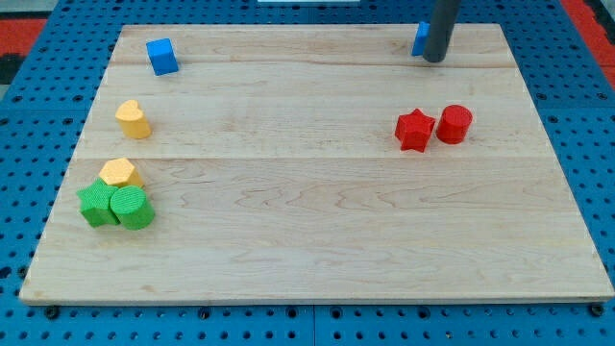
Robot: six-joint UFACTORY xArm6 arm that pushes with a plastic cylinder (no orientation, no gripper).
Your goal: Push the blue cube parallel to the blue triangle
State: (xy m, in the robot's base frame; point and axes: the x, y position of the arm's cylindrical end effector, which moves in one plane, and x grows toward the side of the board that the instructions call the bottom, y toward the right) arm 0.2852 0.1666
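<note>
A blue cube [161, 56] sits near the board's top left corner. A second blue block [420, 38], likely the blue triangle, is at the view's top right, mostly hidden behind my rod. My tip [435, 60] rests on the board just right of and below that block, touching or nearly touching it. The tip is far to the right of the blue cube.
A yellow heart-like block [134, 119] and a yellow hexagon [118, 172] lie at the left. Two green blocks [115, 206] sit side by side below them. A red star [414, 130] and a red cylinder [455, 124] stand at the right. The wooden board [317, 240] lies on a blue pegboard.
</note>
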